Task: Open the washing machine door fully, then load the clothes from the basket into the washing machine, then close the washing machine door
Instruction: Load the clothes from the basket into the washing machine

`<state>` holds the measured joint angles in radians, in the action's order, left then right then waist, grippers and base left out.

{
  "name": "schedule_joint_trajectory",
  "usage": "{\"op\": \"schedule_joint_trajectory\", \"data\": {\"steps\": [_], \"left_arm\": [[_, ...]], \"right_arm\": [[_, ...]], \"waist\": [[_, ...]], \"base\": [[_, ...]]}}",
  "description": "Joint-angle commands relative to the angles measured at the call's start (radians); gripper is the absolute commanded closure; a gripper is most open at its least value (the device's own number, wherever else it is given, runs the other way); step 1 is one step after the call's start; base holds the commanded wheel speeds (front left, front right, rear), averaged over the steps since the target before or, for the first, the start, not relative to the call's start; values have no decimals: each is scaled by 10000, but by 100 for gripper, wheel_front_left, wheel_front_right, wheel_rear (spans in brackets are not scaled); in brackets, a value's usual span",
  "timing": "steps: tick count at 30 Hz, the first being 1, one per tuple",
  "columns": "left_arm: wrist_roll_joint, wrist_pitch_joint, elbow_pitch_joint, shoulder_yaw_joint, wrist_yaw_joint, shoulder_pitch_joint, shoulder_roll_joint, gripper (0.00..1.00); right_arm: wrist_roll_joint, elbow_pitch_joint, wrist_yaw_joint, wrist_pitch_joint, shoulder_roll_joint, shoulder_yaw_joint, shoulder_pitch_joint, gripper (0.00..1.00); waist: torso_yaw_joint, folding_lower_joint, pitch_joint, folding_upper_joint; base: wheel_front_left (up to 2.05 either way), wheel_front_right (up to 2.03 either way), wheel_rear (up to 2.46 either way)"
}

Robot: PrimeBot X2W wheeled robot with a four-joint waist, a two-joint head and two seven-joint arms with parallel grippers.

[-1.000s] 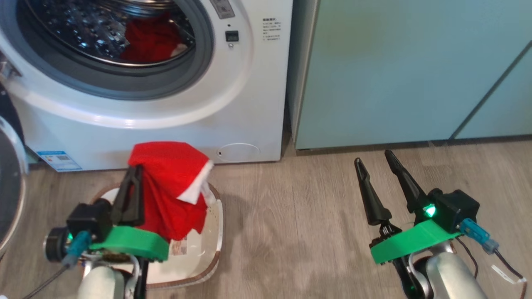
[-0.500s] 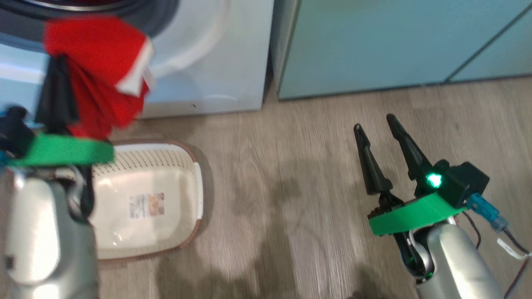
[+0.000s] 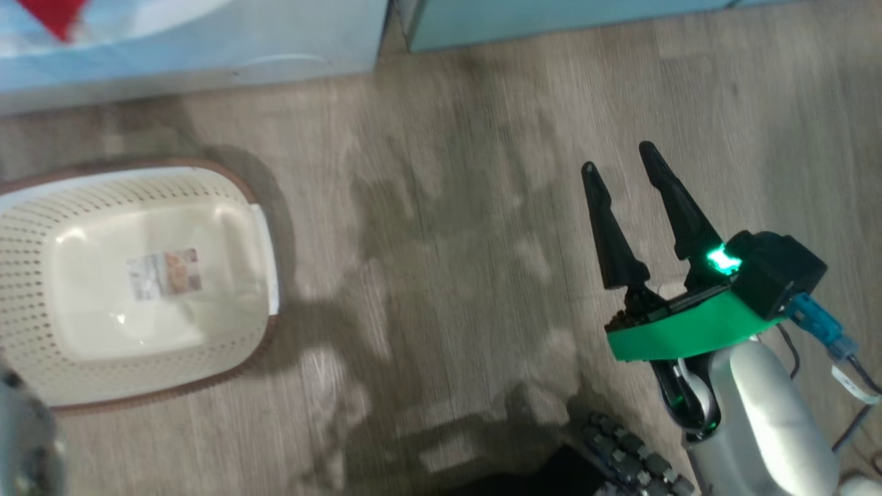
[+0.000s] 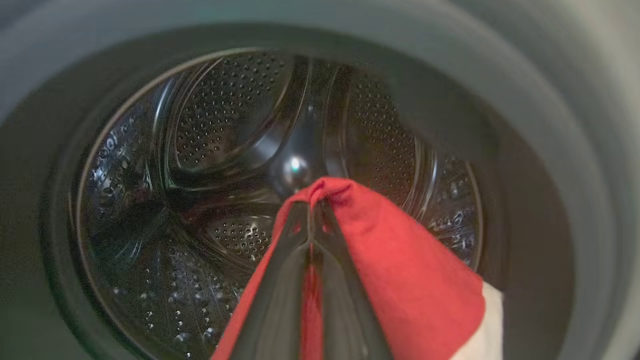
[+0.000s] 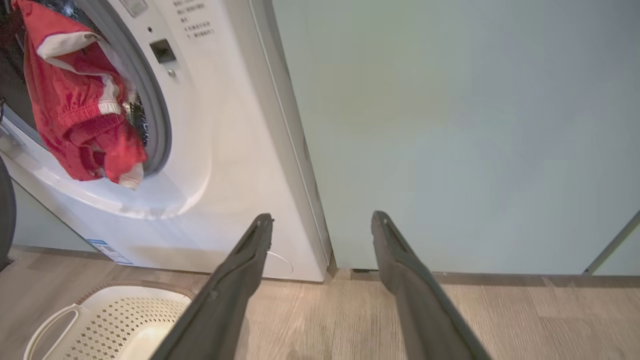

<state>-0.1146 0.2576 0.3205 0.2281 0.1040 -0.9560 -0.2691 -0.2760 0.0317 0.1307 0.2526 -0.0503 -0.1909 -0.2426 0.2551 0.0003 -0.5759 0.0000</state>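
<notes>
the left gripper [image 4: 311, 210] is clamped tight on the red clothes [image 4: 400, 270] at the mouth of the washing machine [image 5: 225, 125]. the right gripper [image 3: 618, 158] is spread wide, holding nothing, off to the washing machine's right.

Right gripper [image 5: 322, 220]: fingers spread wide, nothing between. Red garment [image 5: 75, 115] hangs at washing machine [image 5: 230, 150] opening. Basket [image 5: 107, 320] on floor below.

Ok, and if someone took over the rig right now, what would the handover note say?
Left gripper: jaws shut on a soft red-and-white garment, at the mouth of the white front-loading washing machine.
Right gripper: jaws open, empty, above the wooden floor.
Cream perforated plastic basket: empty.
Done: black-rimmed round door open, basket cleared.
To do: release garment inside the steel drum, close door.
</notes>
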Motion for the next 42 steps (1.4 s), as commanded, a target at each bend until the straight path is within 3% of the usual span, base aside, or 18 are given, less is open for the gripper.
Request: {"op": "schedule_joint_trajectory", "data": {"steps": [1, 9, 15, 19, 26, 37, 41, 42], "left_arm": [[186, 11, 277, -22, 93, -864, -894, 100], [216, -750, 2292, -945, 238, -3655, -2341, 100], [293, -729, 3422, -1505, 249, -5429, -2986, 100], [334, -142, 3713, -1521, -32, -6408, -2930, 100], [429, 21, 4367, -1795, -66, -6457, -2713, 100], [498, -339, 6110, -2497, 141, -6426, -2782, 100], [500, -217, 6292, -2561, 29, -6634, -2828, 100], [546, -183, 6318, -2622, 15, -6656, -2844, 85]], "right_arm": [[-135, -414, 0, 92, 1, -229, -127, 0], [-555, -513, 0, 92, 1, -630, -417, 0], [-869, -517, 0, 92, 1, -955, -667, 0], [-978, -486, 0, 92, 1, -952, -766, 0], [-1065, -472, 0, 92, 1, -1019, -863, 0], [-1126, -469, 0, 92, 1, -1055, -1006, 0], [-1163, -452, 0, 92, 1, -1104, -1073, 0], [-1168, -439, 0, 92, 1, -1109, -1087, 0]], "waist": [[342, -3, -701, 0], [710, -3, -1691, 0], [1011, -3, -2133, 0], [1106, -3, -2302, 0], [1109, -3, -2460, 0], [1107, -3, -2707, 0], [1129, -3, -2754, 0], [1134, -3, -2754, 0]], "base": [[0, 0, 0], [0, 0, 0], [0, 0, 0], [0, 0, 0], [0, 0, 0], [0, 0, 0], [0, 0, 0], [0, 0, 0]]}}
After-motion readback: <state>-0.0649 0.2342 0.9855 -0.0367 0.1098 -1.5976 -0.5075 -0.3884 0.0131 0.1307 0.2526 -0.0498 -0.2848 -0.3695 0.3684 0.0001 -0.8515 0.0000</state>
